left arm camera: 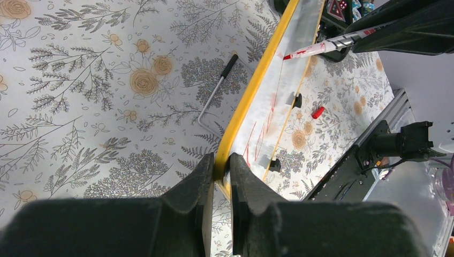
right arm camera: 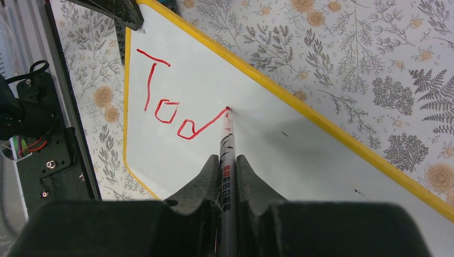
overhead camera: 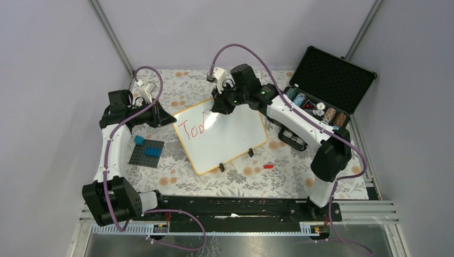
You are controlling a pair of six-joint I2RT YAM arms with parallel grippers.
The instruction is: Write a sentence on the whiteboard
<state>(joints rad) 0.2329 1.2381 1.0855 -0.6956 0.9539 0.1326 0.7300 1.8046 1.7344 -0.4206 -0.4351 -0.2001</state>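
Observation:
The whiteboard point(overhead camera: 230, 136) lies tilted mid-table, white with a yellow rim point(left arm camera: 251, 85). Red letters "Tod" point(overhead camera: 191, 127) stand at its upper left, also in the right wrist view point(right arm camera: 166, 110). My right gripper point(right arm camera: 227, 160) is shut on a grey marker point(right arm camera: 226, 160); its red tip point(right arm camera: 228, 110) touches the board at the end of the "d" stroke. My left gripper point(left arm camera: 221, 160) is shut on the board's yellow rim at its left corner point(overhead camera: 170, 119). The marker also shows in the left wrist view point(left arm camera: 326, 47).
An open black case point(overhead camera: 332, 80) with small items stands at the back right. A grey baseplate point(overhead camera: 146, 153) with blue bricks lies left. A red cap point(overhead camera: 268, 166) lies near the board's front. A thin metal rod point(left arm camera: 217, 91) lies beside the rim.

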